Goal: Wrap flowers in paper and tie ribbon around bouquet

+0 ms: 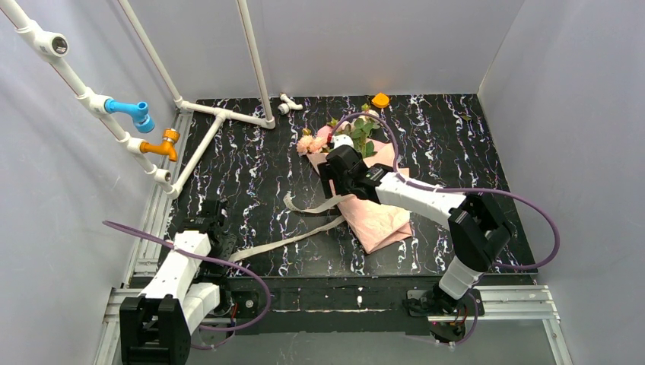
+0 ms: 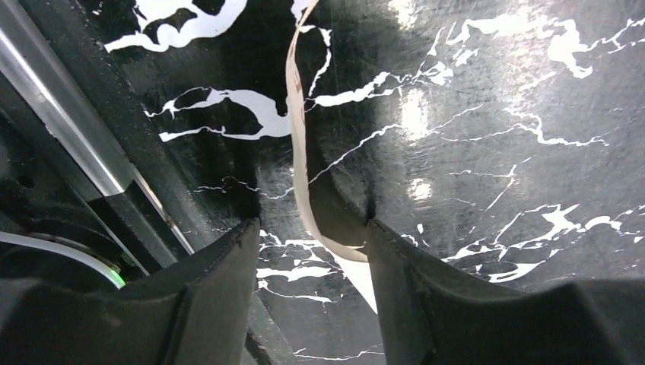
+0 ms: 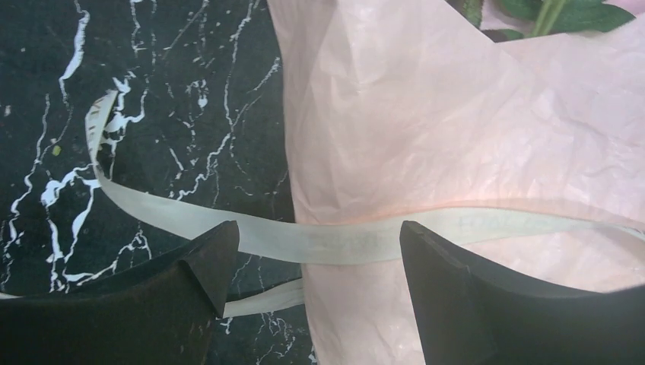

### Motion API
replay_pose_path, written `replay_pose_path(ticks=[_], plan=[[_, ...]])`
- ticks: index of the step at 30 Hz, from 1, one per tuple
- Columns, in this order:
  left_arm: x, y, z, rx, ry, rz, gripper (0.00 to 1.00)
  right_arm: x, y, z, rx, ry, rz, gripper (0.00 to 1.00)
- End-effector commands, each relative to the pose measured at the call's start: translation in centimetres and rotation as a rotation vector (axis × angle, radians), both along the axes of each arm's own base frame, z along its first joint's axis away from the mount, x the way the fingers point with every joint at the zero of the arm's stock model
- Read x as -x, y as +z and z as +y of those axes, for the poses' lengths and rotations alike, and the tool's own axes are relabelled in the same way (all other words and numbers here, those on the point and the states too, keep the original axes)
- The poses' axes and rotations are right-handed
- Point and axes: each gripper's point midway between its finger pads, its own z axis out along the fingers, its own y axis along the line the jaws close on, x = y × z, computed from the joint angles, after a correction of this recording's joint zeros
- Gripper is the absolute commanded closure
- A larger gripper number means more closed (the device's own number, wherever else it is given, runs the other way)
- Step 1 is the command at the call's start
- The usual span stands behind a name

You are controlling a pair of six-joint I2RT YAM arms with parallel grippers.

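The bouquet lies in the middle of the black marbled table: pink and cream flowers (image 1: 310, 143) with green leaves (image 3: 548, 11) stick out of the far end of a salmon paper (image 1: 380, 220) cone. The beige ribbon (image 1: 289, 239) crosses the paper (image 3: 426, 114) and trails left and toward me over the table. My right gripper (image 1: 331, 179) hovers open over the cone, and the ribbon (image 3: 152, 205) passes between its fingertips (image 3: 318, 232) untouched. My left gripper (image 1: 211, 217) is open at the near left; the ribbon's end (image 2: 297, 114) lies between its jaws (image 2: 312, 228), against the right finger.
White pipes (image 1: 220, 114) with a blue tap (image 1: 129, 110) and an orange tap (image 1: 163, 144) run along the left wall and back left. A small orange object (image 1: 380, 99) and a white fitting (image 1: 287, 103) sit at the back. A metal rail (image 2: 61, 114) borders the table's left edge.
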Motion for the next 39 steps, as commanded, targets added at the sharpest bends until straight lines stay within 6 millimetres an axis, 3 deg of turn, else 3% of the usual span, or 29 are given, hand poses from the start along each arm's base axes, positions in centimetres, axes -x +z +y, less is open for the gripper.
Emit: replay_pose_path(ticks=[1, 5, 6, 13, 18, 25, 33, 39], plan=[[-0.6, -3.2, -0.4, 0.028, 0.042, -0.031, 0.56, -0.6, 1.3, -1.7, 0.011, -0.096, -0.045, 0.13], [-1.7, -3.1, -0.3, 0.025, 0.006, -0.078, 0.99, -1.1, 1.7, -2.8, 0.041, -0.158, -0.067, 0.13], [-2.1, -2.9, -0.4, 0.031, -0.013, -0.094, 1.00, -1.2, 1.8, -3.2, 0.047, -0.187, -0.074, 0.13], [-6.8, 1.8, -2.9, 0.118, -0.278, -0.315, 1.00, -1.5, 2.1, -8.1, 0.037, -0.426, -0.113, 0.14], [-9.8, 7.3, -6.1, 0.130, -0.469, -0.421, 1.00, -1.8, 1.3, -10.5, -0.021, -0.541, -0.089, 0.13], [-14.5, 15.9, -14.5, 0.101, -0.851, -0.626, 1.00, -3.4, -0.1, -13.3, -0.112, -0.603, -0.033, 0.13], [-18.7, 21.7, -23.1, 0.115, -1.241, -0.775, 1.00, -6.5, -0.5, -15.0, -0.187, -0.671, 0.007, 0.14], [-19.2, 25.8, -28.6, 0.190, -1.433, -0.870, 1.00, -7.6, -1.9, -14.8, -0.198, -0.679, 0.043, 0.15]])
